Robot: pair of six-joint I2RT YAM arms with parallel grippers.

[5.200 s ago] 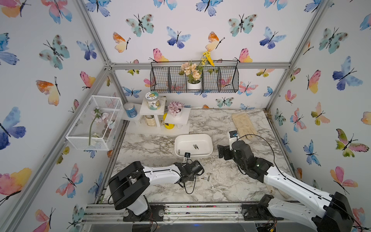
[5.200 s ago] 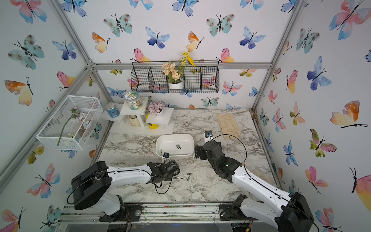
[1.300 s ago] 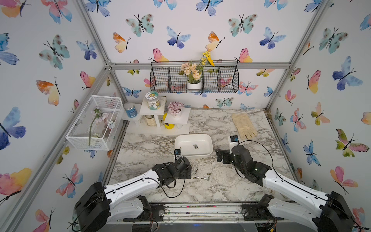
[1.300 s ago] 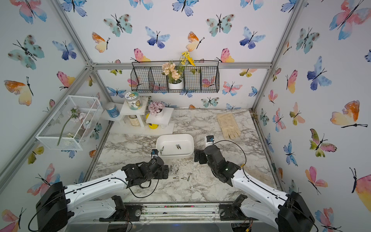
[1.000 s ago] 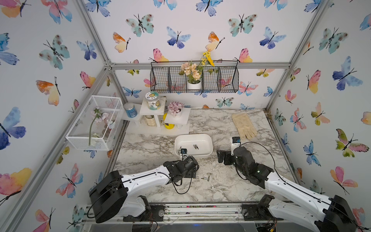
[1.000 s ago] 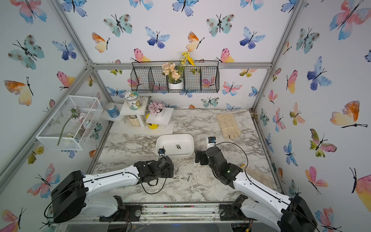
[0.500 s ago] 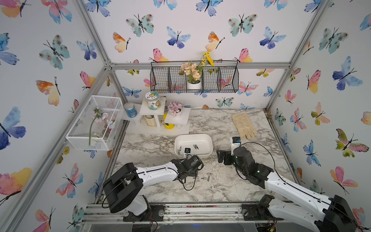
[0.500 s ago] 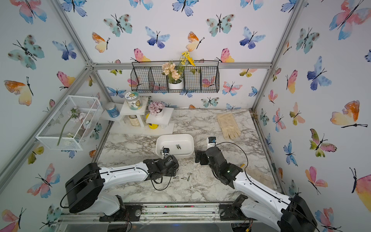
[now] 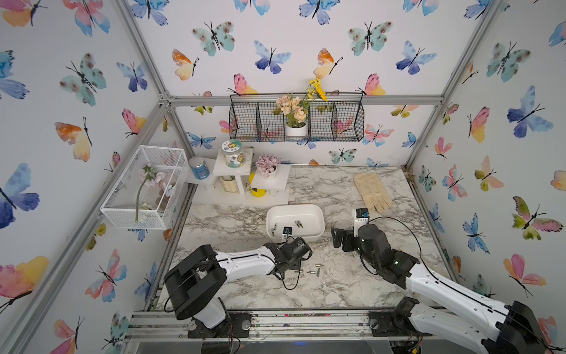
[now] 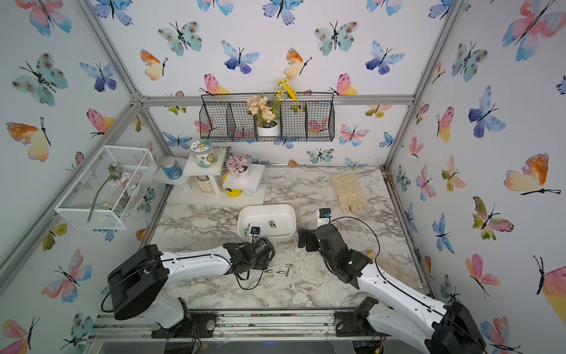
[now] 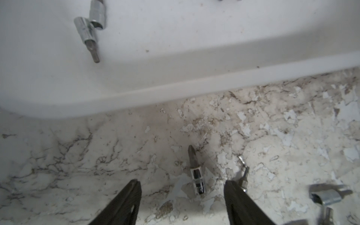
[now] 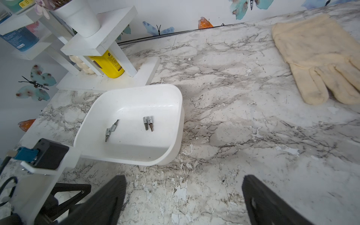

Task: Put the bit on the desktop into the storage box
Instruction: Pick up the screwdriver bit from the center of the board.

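Listing by position, 12 o'clock = back wall in both top views: desktop (image 9: 337,196), white marble-vein top, finish flaked nr the front; storage box (image 9: 309,214), white tub, upright, approx ctr of the desktop; stored bits (image 12: 148,122), inside the box on its floor, one pair touching side by side, two more touching each other a little apart from that pair; loose bits (image 9: 312,271), small cluster flat on the desktop at 5 o'clock of the box, near it, outside it, four countable in a top view; left gripper (image 11: 182,183), low over the desktop at 6 o'clock of the box, jaws parted, gripping nothing; target bit (image 11: 195,173), flat on the desktop between the left fingers (image 11: 124,200), nearer one finger, touching neither, driver tip toward the box wall; second bit (image 11: 243,173), just outside that nearer finger, base end hidden behind it, contact can't tell; further bits (image 11: 327,196), two beyond it, blurred; right gripper (image 9: 338,237), at 4 o'clock of the box, just beside it, jaws spread wide, empty, only bare desktop between them in the right wrist view; glove (image 9: 372,193), cream, flat, at 2 o'clock of the box, well apart; shelf stand (image 9: 226,199), white, stepped, at 11 o'clock of the box.
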